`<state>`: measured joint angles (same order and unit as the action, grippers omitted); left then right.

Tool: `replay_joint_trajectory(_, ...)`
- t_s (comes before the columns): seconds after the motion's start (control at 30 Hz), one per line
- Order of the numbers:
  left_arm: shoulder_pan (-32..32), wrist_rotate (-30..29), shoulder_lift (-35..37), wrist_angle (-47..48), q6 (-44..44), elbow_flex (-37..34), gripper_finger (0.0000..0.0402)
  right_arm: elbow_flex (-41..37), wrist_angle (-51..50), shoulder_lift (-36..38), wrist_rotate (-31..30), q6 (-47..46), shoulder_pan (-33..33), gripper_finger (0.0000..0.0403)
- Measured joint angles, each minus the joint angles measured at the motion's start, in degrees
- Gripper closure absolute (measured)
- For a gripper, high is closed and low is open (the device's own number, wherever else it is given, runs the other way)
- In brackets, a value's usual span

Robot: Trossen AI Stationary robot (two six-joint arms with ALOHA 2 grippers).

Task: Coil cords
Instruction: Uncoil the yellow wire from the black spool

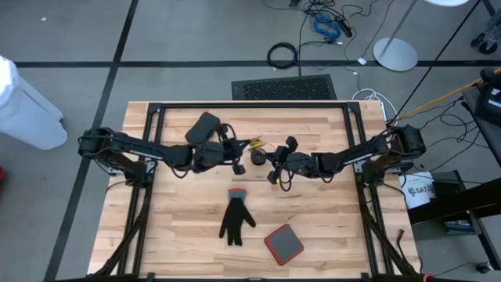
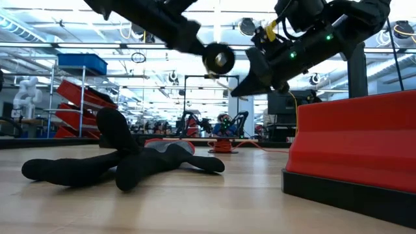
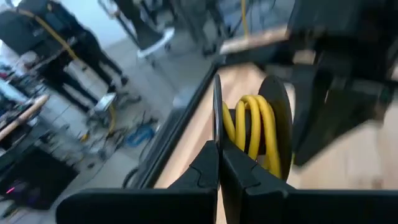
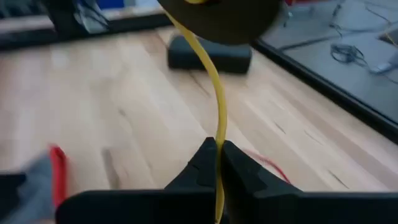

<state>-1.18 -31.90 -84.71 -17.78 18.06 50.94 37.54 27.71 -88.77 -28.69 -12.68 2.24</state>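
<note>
1. A black glove [image 1: 236, 222] and a red-topped pad [image 1: 283, 244] are seen lying on the near part of the wooden surface [image 1: 180, 251].
2. Above mid-surface, the yellow cord [image 4: 216, 106] is pinched by the right gripper [image 4: 217, 163].
3. The cord's black spool [image 3: 273, 124], with yellow turns wound on it, is clamped at its rim by the left gripper [image 3: 219, 163].

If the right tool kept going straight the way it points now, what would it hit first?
Most likely the black spool. The right tool is shut on the yellow cord, which runs straight ahead up to that spool, held above the table. Depth is hard to judge, so how near it is stays unclear.
</note>
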Motion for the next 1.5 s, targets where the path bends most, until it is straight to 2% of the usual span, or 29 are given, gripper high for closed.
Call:
replay_joint_trajectory(0.13, 1.0, 1.4, -0.5, -3.4, 0.0, 0.0, 0.0401, 0.0, 5.1, -0.5, 3.9, 0.8, 0.3, 0.0403)
replay_joint_trajectory(0.27, 2.1, -3.4, -1.3, -0.9, 0.9, 0.0, 0.0401, 0.0, 8.3, -1.0, 6.7, 1.8, 1.2, 0.0403)
replay_joint_trajectory(0.43, 2.7, -5.6, -1.4, 5.2, 1.8, 0.0, 0.0402, 0.0, 11.3, -1.0, 5.7, 4.5, 2.6, 0.0403)
replay_joint_trajectory(0.5, 2.7, -6.8, -1.4, 7.3, 1.8, 0.0, 0.0402, 0.0, 12.0, -1.0, 2.8, 5.1, 2.9, 0.0403)
replay_joint_trajectory(0.63, 2.1, -8.3, -1.4, 11.1, 1.6, 0.0, 0.0401, 0.0, 9.9, -0.7, -2.5, 5.5, 2.9, 0.0403)
replay_joint_trajectory(0.9, 0.3, -8.9, 0.7, 10.7, 1.3, 0.0, 0.0402, 0.0, -1.9, -0.4, -2.6, -0.6, 1.2, 0.0403)
replay_joint_trajectory(1.0, 0.3, -9.1, 2.8, 9.5, 1.3, 0.0, 0.0402, 0.0, -4.8, -0.4, -0.1, -2.3, 1.2, 0.0403)
replay_joint_trajectory(1.2, 0.8, -9.1, 5.4, 5.7, 1.6, 0.0, 0.0401, 0.0, -3.1, -0.4, 7.2, -1.8, 2.8, 0.0403)
replay_joint_trajectory(1.4, 1.7, -10.6, 5.4, 8.2, 2.1, 0.0, 0.0402, 0.0, 1.1, -0.4, 14.9, 1.3, 5.4, 0.0403)
replay_joint_trajectory(1.5, 1.9, -10.6, 5.4, 9.2, 1.9, 0.0, 0.0402, 0.0, 1.6, -0.4, 15.6, 2.1, 6.7, 0.0403)
